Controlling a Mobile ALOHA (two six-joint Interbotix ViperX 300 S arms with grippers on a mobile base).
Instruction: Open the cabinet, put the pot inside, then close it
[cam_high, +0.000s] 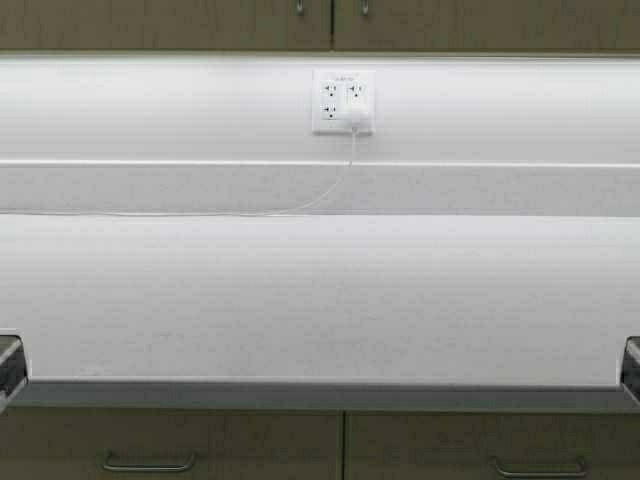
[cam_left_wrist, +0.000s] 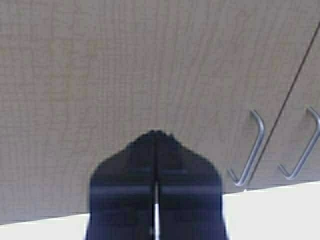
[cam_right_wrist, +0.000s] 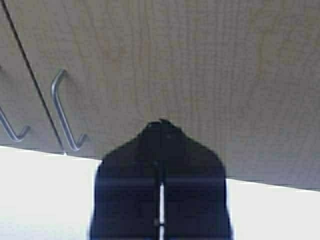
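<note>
Risk lies in a slipped grab: both cabinet (cam_left_wrist: 125, 75) doors are shut, left gripper (cam_left_wrist: 156, 137) and right gripper (cam_right_wrist: 161, 125) are pressed together short of the handles (cam_left_wrist: 247, 150), and the pot is nowhere visible.

- The tan wood-grain wall cabinet (cam_left_wrist: 125, 75) was shut, both doors flush along their dark meeting seam.
- Its slim silver handles (cam_left_wrist: 250, 150) flanked that seam.
- My views showed no pot.

Left gripper (cam_left_wrist: 156, 137): I see its fingers pressed together, tips pointing forward.
Right gripper (cam_right_wrist: 161, 125): same, fingers closed, pointing forward.
</note>
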